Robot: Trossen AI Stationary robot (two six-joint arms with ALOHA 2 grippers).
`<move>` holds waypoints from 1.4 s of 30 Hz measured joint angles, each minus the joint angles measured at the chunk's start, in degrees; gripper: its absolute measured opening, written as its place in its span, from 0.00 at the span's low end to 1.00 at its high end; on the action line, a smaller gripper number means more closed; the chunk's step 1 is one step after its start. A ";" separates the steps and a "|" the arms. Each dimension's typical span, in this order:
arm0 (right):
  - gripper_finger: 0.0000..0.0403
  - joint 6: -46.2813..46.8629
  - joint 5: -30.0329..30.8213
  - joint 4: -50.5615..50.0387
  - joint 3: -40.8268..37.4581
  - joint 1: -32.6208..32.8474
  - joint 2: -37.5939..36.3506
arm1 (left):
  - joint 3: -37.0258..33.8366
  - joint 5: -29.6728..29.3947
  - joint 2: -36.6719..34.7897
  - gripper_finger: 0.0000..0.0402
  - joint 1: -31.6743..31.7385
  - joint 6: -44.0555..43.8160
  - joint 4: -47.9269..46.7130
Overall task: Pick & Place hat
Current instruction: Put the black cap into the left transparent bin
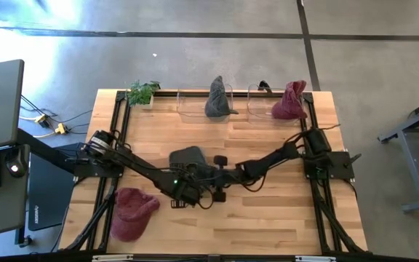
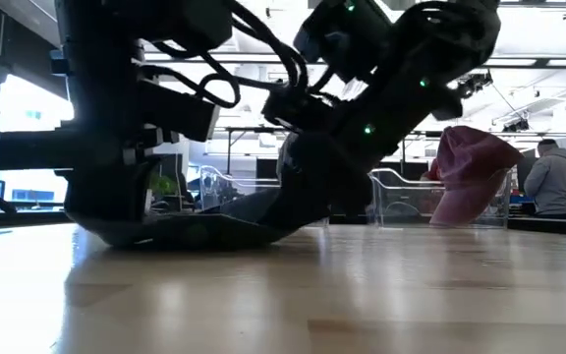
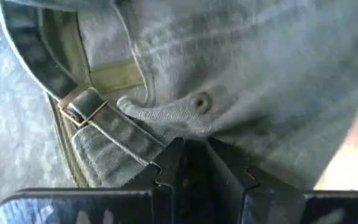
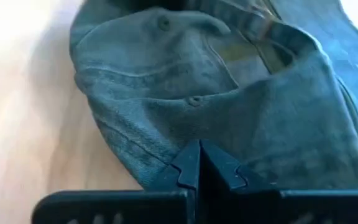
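Both pincers meet at frame centre in the high view. Left gripper is pinched on the gray cap, fingers nearly together w/ cloth between. Right gripper is shut, empty, by the cap's edge. Cap lies flat on the table, strap & brass buckle showing; can't tell which way its brim points. Faded gray-green denim, soft, wrinkled.

place: lab/workshop | cues: concrete floor; wooden table; laptop

Both tools low, pinched shut.
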 joint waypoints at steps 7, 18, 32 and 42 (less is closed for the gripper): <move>0.00 0.77 -0.05 -11.96 0.06 1.36 -2.75 | 0.36 1.67 -4.13 0.16 -0.82 -0.89 -4.79; 0.02 -2.04 4.98 -13.53 -0.34 5.22 -9.82 | 0.28 -7.54 -12.54 0.16 -3.12 3.57 1.67; 0.29 10.32 12.74 -27.89 -0.28 18.30 -23.11 | -9.19 -11.04 -8.45 0.26 -7.30 22.45 46.13; 0.29 14.75 21.96 -28.74 -0.28 27.41 -24.19 | -9.16 -6.94 -2.96 0.67 -1.43 12.71 44.95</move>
